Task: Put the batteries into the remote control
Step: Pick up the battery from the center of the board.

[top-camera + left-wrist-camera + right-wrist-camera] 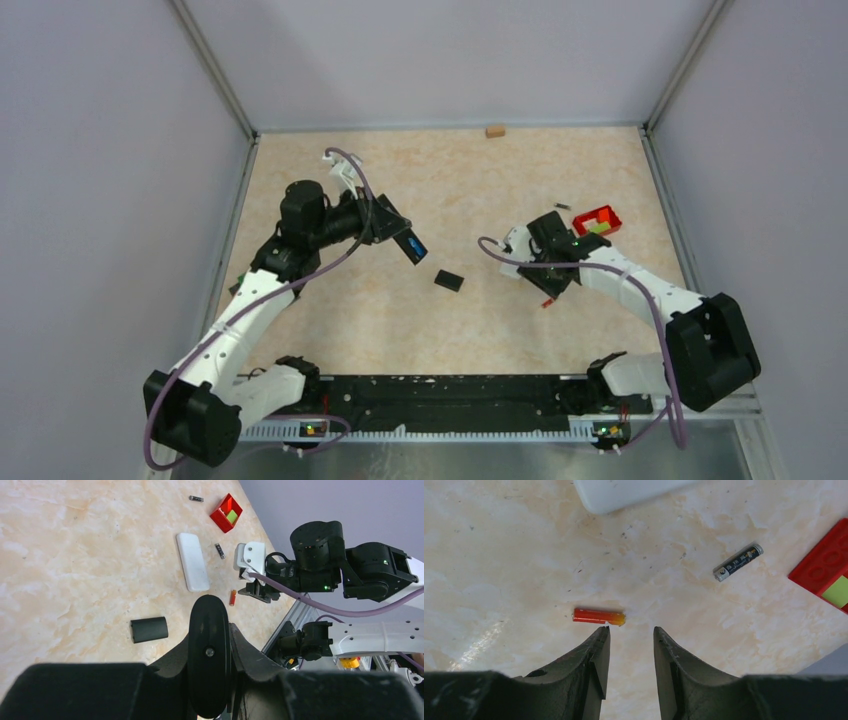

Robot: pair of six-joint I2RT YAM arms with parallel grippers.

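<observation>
A black, elongated plastic remote control [210, 620] with a rounded end is gripped between the fingers of the left gripper [210, 652] and is held up off the beige marbled tabletop [380, 320]. A blue patch is seen at its lower end in the top view, but what it is cannot be told. The right gripper [631, 630] is held low over the tabletop, its jaws parted with nothing between them. A small red-orange cylindrical battery [599, 616] lies flat just beside the tip of one finger; whether it is touched cannot be judged. A dark cylindrical battery [738, 562] with a silver end lies farther out, between a white flat slab with rounded corners [192, 561] and a small red plastic tray [220, 517]. A yellow-green block [231, 516] is seen inside the tray. A second dark battery [196, 499] lies apart from the others, near the tray on its left side. A small black rectangular cover [148, 629] lies flat on the tabletop between the two grippers, touched by neither. A small tan block [494, 130] is seen at the far edge of the tabletop.
</observation>
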